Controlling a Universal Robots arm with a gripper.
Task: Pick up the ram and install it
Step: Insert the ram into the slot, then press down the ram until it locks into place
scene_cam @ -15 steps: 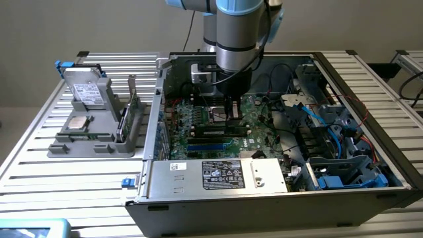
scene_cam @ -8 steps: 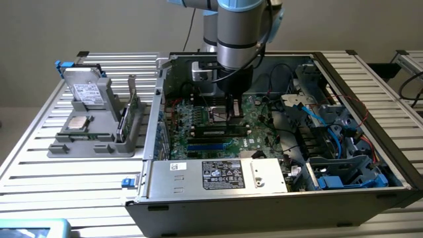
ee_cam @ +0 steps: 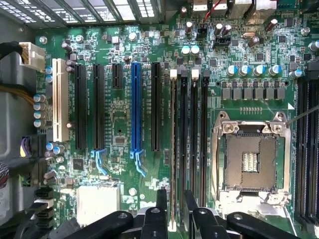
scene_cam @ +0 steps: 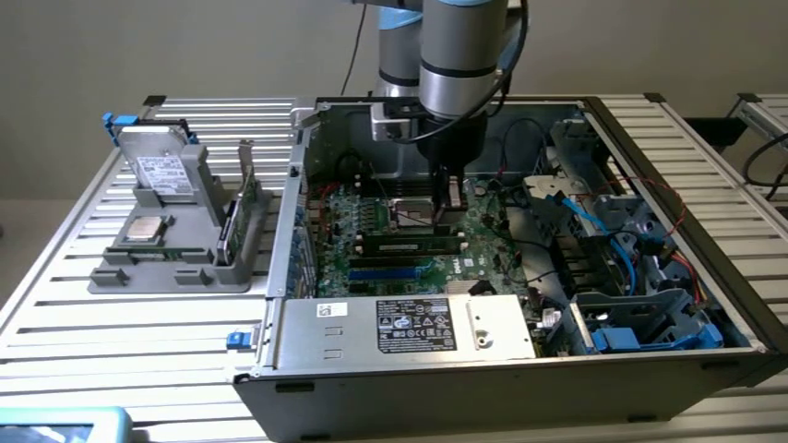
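Observation:
The ram shows edge-on as a thin strip standing in the first of the black memory slots, beside the CPU socket. In the exterior view the ram is a long dark stick lying across the motherboard inside the open computer case. My gripper is open, one finger on each side of the ram's near end with a small gap on both sides. Seen from outside, the gripper hangs just above the end of the ram toward the exterior view's right.
Black and blue expansion slots and a white one lie beside the memory slots. A labelled power supply fills the case front, and cables and drive bays crowd the exterior view's right. A grey parts stand sits outside on the left.

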